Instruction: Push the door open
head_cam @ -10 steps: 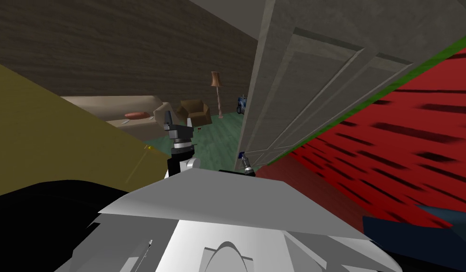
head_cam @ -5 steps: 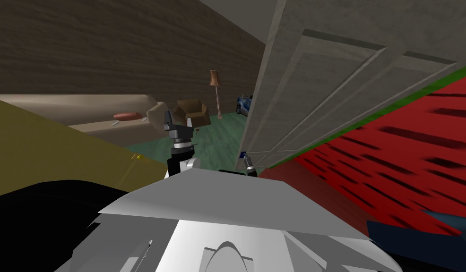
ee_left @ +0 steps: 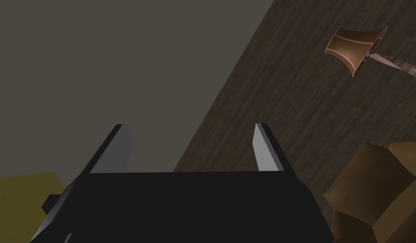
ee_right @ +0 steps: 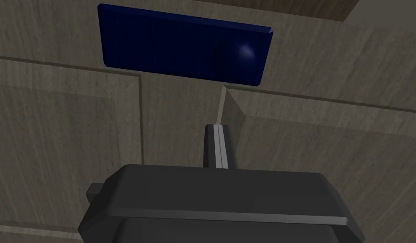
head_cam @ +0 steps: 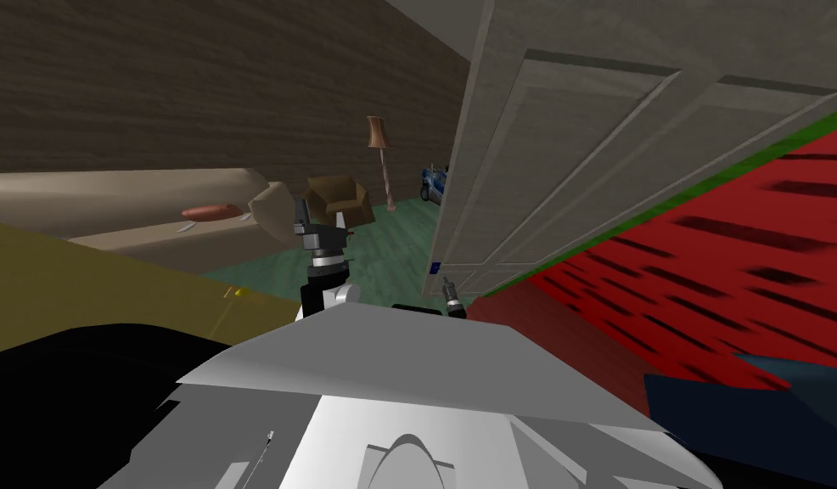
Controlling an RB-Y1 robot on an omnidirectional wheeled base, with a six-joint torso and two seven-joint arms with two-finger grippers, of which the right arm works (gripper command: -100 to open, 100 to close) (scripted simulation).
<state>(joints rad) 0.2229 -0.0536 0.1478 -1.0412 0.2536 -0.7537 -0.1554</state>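
My view has swung since a second ago: more of the sofa (head_cam: 145, 212) shows past the yellow surface (head_cam: 69, 297), and the lamp (head_cam: 375, 134) sits further left. The door (head_cam: 570, 161) stands ajar on the right. The right gripper (head_cam: 447, 284), fingers clenched together on nothing, points at the door just beside its blue handle plate (ee_right: 169, 42). The left gripper (head_cam: 322, 217) is raised ahead, fingers spread.

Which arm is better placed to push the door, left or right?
Right. The right claw, shut, points at the grey panelled door, near the dark blue knob plate. The left claw, open, faces a dark wall away from the door.
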